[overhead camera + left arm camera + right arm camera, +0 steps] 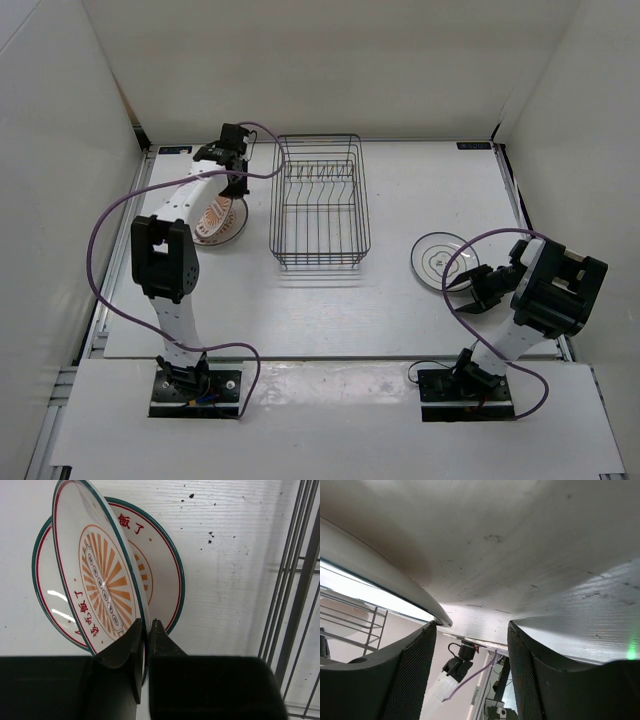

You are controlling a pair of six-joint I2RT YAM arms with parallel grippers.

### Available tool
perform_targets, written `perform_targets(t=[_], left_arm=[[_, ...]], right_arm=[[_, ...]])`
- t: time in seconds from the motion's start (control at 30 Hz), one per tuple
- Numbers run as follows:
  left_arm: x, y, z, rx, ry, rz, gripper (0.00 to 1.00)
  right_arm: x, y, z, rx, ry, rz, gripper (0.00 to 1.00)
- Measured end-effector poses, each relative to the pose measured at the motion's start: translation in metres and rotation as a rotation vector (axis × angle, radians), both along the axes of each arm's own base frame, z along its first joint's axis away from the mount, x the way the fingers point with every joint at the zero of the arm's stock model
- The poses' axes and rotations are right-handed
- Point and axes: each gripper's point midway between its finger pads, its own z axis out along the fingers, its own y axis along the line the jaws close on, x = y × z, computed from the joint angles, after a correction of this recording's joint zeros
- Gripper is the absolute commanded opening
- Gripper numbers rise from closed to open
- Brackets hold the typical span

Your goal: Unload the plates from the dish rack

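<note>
Pinching an orange plate point(97, 575), the left gripper point(148, 630) held it tilted over a flat plate point(162, 575) near the left edge of the table point(400, 320). The right gripper point(478, 292) stood open by the ringed plate point(438, 258).

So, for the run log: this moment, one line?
left gripper shut on orange plate; right gripper open; dish rack empty; ringed plate on table

Three plates were counted: two orange-patterned, a tilted plate point(102, 587) and a flat plate point(162, 580), towards the far-left corner of the table point(400, 320), and one dark-ringed plate point(440, 260) near its right edge. There was one dish rack point(320, 200).
</note>
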Motion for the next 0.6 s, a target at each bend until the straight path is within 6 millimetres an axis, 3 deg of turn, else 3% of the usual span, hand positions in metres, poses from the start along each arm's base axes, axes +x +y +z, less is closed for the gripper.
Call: perform_targets(t=[0.07, 0.1, 0.27, 0.43, 0.6], left_arm=[[-0.001, 0.003, 0.000, -0.002, -0.009, 0.006, 0.32], [-0.001, 0.004, -0.001, -0.016, -0.008, 0.008, 0.53], [-0.007, 0.002, -0.014, -0.098, 0.043, 0.019, 1.00], [-0.006, 0.002, -0.012, -0.143, 0.045, 0.034, 1.00], [0.010, 0.007, 0.009, -0.201, -0.016, 0.058, 1.00]], right_arm=[[0.000, 0.000, 0.000, -0.001, -0.003, 0.004, 0.62], [-0.001, 0.000, 0.000, -0.002, -0.005, 0.005, 0.62], [-0.002, 0.000, 0.001, -0.005, -0.009, 0.006, 0.62], [-0.001, 0.000, 0.001, -0.014, -0.013, -0.003, 0.62], [0.004, -0.003, 0.007, -0.034, -0.023, -0.031, 0.62]])
